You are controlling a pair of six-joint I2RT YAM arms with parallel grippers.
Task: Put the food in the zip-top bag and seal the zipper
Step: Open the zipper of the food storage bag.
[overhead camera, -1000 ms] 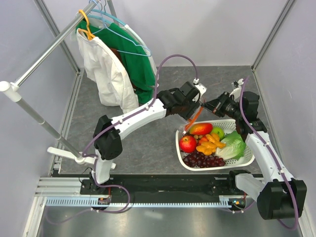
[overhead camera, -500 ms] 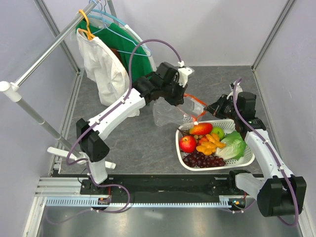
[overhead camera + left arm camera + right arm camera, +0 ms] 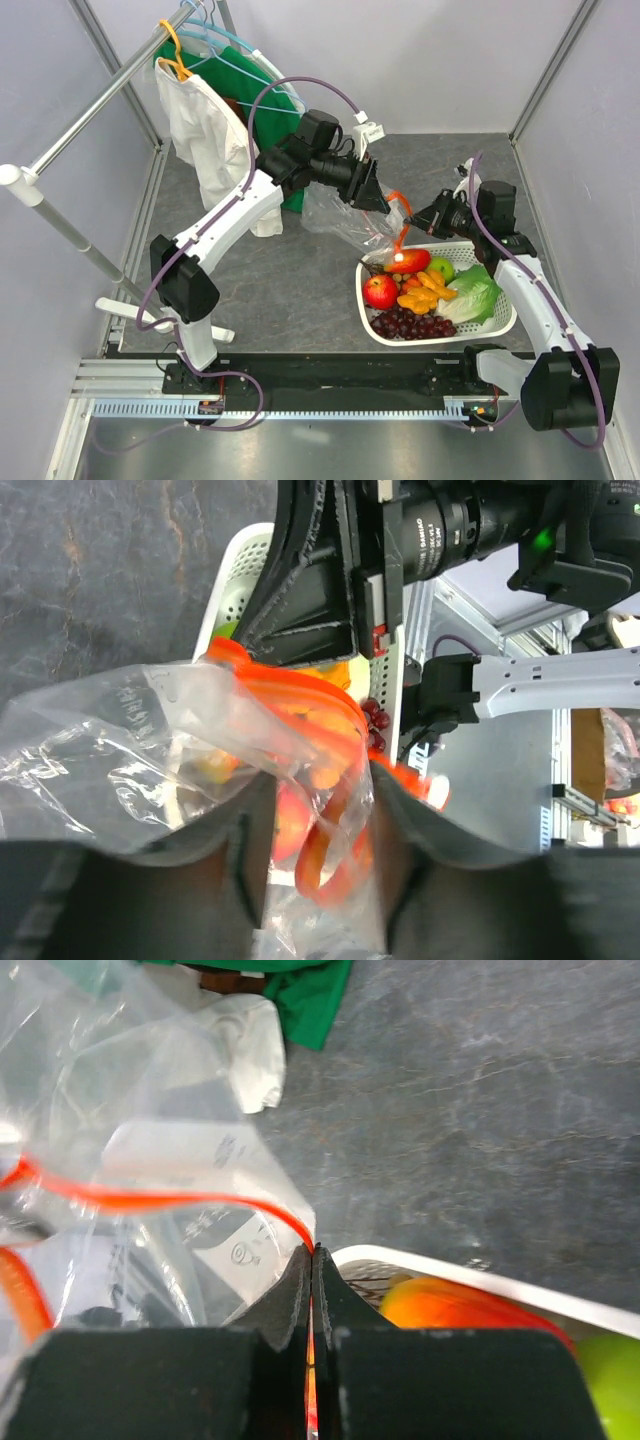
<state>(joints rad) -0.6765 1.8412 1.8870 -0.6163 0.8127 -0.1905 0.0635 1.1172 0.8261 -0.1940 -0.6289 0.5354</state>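
The clear zip-top bag (image 3: 345, 222) hangs in the air between my two grippers, left of the basket. Its orange-red zipper (image 3: 400, 212) runs between them. My left gripper (image 3: 383, 203) is partly open around a bunch of plastic and zipper (image 3: 318, 810). My right gripper (image 3: 414, 222) is shut on the zipper's end (image 3: 200, 1200), its jaws pressed together (image 3: 312, 1252). The food lies in the white basket (image 3: 500, 325): mango (image 3: 408, 261), red apple (image 3: 380, 291), green apple (image 3: 441, 268), orange pieces (image 3: 425, 292), grapes (image 3: 410, 325), lettuce (image 3: 472, 295).
A clothes rail (image 3: 100, 110) crosses the back left, with a white garment (image 3: 215, 145) and a green one (image 3: 285, 130) on hangers close behind the left arm. Walls enclose the grey table (image 3: 300, 290) on three sides.
My left arm has risen with the bag, drawing it out from beside the right gripper. The bag now hangs spread open. The right gripper has barely moved.
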